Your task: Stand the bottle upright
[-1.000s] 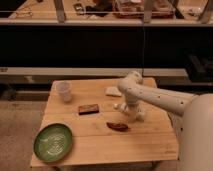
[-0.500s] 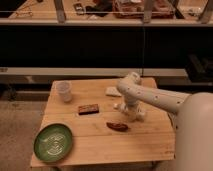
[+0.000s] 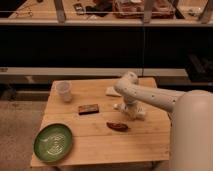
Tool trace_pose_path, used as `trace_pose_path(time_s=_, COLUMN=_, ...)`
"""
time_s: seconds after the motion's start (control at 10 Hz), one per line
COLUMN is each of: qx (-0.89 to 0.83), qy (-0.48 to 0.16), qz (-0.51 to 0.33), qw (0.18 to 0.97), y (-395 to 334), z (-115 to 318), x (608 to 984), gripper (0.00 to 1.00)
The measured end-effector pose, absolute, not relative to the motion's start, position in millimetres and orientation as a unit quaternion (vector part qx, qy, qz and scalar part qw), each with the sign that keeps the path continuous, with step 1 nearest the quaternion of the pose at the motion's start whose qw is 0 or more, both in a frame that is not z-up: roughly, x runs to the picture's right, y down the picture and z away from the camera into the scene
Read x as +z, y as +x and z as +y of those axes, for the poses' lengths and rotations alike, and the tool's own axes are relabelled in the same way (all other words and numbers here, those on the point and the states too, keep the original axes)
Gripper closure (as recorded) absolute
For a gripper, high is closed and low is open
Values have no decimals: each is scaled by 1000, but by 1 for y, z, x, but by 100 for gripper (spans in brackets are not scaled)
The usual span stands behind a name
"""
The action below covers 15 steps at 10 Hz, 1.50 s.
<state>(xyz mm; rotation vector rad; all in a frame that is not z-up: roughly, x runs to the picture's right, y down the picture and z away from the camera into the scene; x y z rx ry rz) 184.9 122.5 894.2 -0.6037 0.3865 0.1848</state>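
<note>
On the wooden table, just to the right of the brown block, the white bottle is seen lying on its side. Its long axis is laid roughly left to right, one end turned toward the block and the other away from it and slightly nearer the front edge; the cap end cannot be told. The gripper is lowered over the bottle's middle, right of the block, with its fingers spread apart. A translucent cup is placed behind and left of the block, and a green plate in front of it, to the left.
</note>
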Motion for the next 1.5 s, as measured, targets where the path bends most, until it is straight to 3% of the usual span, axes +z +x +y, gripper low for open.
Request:
trace_pose_path(time_s=0.5, qx=81, qy=-299, qz=189, qw=932, y=170, z=120, x=891, gripper=37)
trace_pose_path(time_s=0.6, qx=78, qy=-300, qz=187, qw=932, y=168, z=120, x=890, gripper=43)
trace_pose_path(time_s=1.1, qx=49, qy=-328, qz=196, qw=923, y=157, z=138, x=883, gripper=96)
trace_pose_path(time_s=1.5, qx=54, qy=-347, qz=170, qw=921, y=149, z=138, x=879, gripper=100)
